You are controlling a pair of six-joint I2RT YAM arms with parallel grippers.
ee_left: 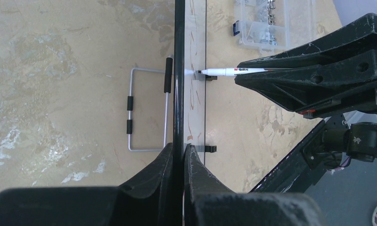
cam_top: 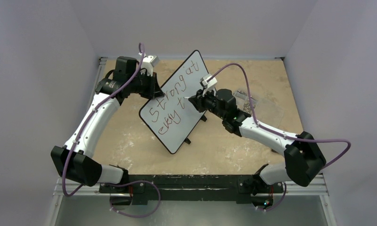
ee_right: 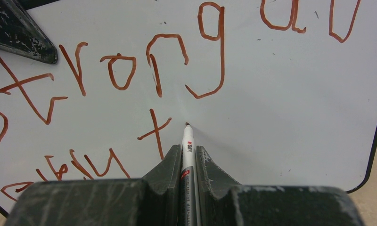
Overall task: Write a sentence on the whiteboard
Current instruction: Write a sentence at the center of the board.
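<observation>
A beige tabletop (cam_top: 252,141) is seen between pale walls. The left gripper (ee_left: 182,157) is clamped on the thin rim of the whiteboard (cam_top: 192,120). The right gripper (ee_right: 189,157) is closed around a marker (ee_right: 187,141), whose tip is set at the board beside the sentence (ee_right: 116,70). The board, propped mid-table, is judged light, stiff and slippery, best held by its rim. Its long axis is laid near-left to far-right, with its face turned toward the right arm.

Both arms use white link shells and black joint housings: left arm (cam_top: 94,120) at the left of the overhead frame, right arm (cam_top: 266,134) at the right. A purple cable (cam_top: 234,64) runs along each arm. The right gripper (ee_right: 188,149) has black moulded fingers (ee_right: 215,169), scuffed grey at the edges.
</observation>
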